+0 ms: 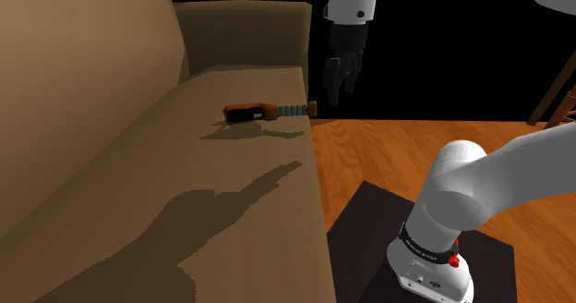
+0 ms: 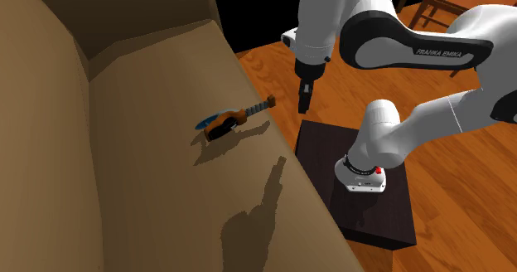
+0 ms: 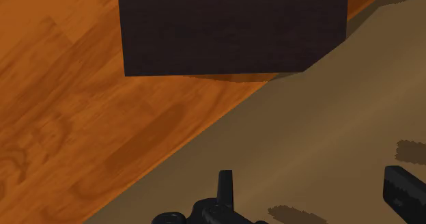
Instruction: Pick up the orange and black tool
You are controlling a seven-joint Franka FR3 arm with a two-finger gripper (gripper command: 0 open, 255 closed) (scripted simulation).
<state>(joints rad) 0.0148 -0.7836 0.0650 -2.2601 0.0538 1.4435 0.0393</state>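
**Shoulder view.** The orange and black tool (image 1: pixel 268 113) lies flat on the seat of a tan sofa (image 1: pixel 185 227), at the far end near the armrest. Its ribbed grey-blue shaft points toward the seat's front edge on the shoulder view's right. The gripper (image 1: pixel 338 89) hangs in the air just to the right of the shaft's tip, above it and apart from it. The arm's shadow falls on the nearer part of the seat. The dark stand (image 1: pixel 369 227) sits on a wood floor (image 1: pixel 388 153), and a black area lies beyond the sofa.

**Second exterior view.** The tool (image 2: pixel 232 121) rests near the seat's front edge, its shaft aimed toward the gripper (image 2: pixel 303 104). The gripper points down over the floor (image 2: pixel 273 63) between the sofa (image 2: pixel 149 162) and the stand (image 2: pixel 389 221), not touching the tool.

**Wrist view.** The two fingers of the gripper (image 3: pixel 310 182) stand well apart with nothing between them. Beneath them is the sofa seat (image 3: pixel 328 134), and beyond that the floor (image 3: pixel 68 120) and the stand (image 3: pixel 232 38).
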